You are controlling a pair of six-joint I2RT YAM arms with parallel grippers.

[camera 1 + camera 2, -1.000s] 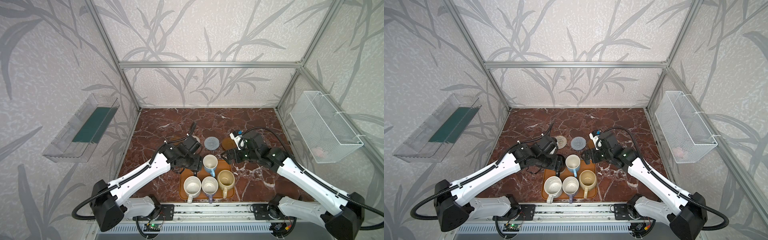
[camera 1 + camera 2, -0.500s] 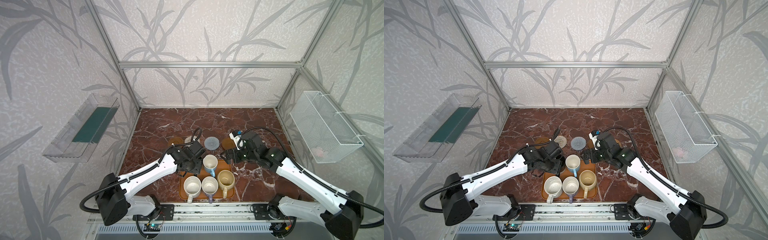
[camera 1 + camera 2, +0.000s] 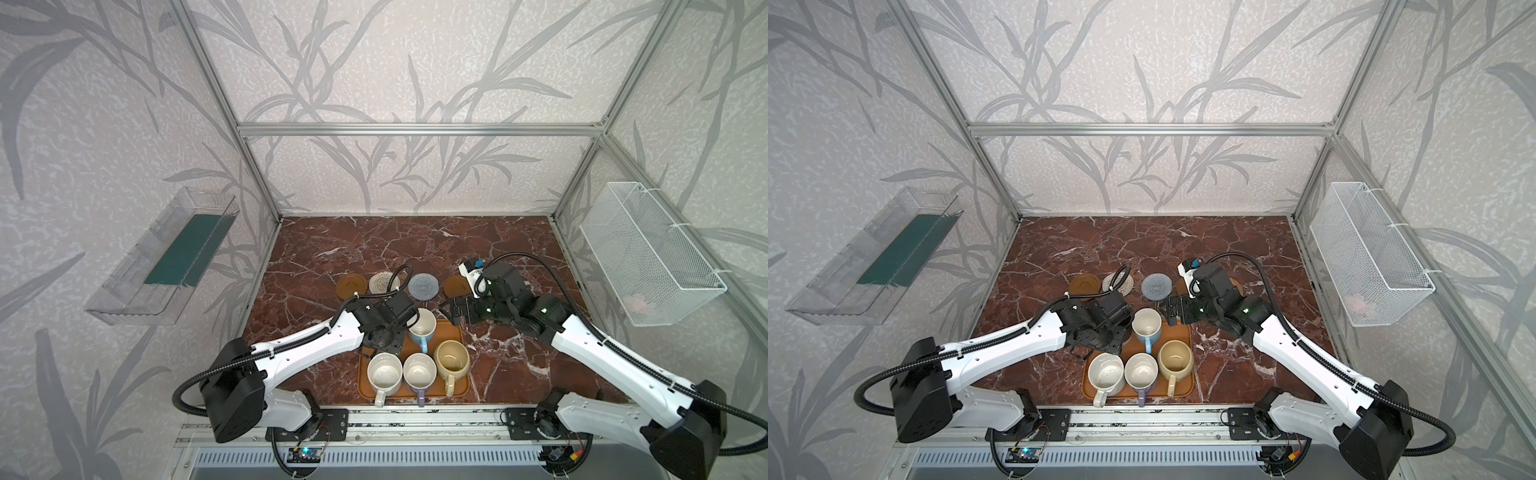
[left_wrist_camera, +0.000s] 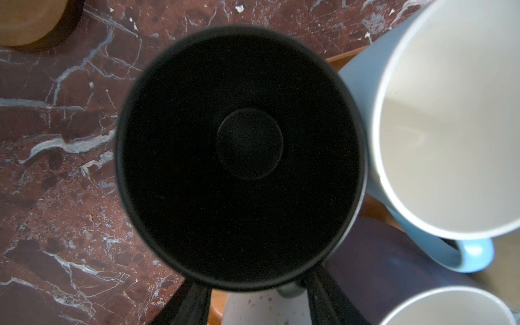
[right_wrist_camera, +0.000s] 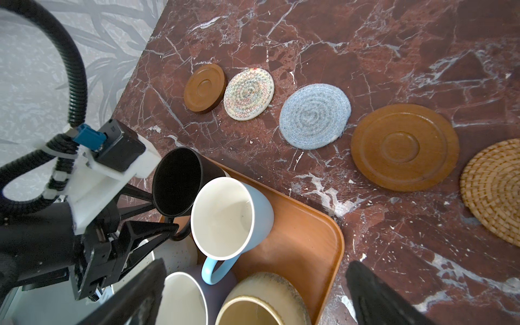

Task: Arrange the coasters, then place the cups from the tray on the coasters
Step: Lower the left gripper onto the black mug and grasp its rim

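Five coasters lie in a row behind the tray [image 3: 452,332]: brown wooden [image 3: 351,286], cream woven [image 3: 384,282], blue-grey [image 3: 423,286], brown wooden [image 5: 405,146] and rattan [image 5: 495,188]. The black cup [image 4: 242,157] stands at the tray's back left corner beside the light blue cup [image 3: 422,326]. Speckled white [image 3: 384,370], lavender [image 3: 419,369] and beige [image 3: 452,359] cups fill the front row. My left gripper [image 5: 160,216] is over the black cup, jaws apart on either side of its handle [image 4: 289,289]. My right gripper [image 3: 455,311] hangs open and empty above the tray's back right corner.
A clear plastic bin [image 3: 166,257] hangs on the left wall and a white wire basket [image 3: 648,257] on the right wall. Aluminium frame posts stand at the table's back corners. The cups on the tray stand close together, almost touching.
My left gripper has moved down over the black cup, and its jaws have narrowed around the handle. The right arm has barely moved.
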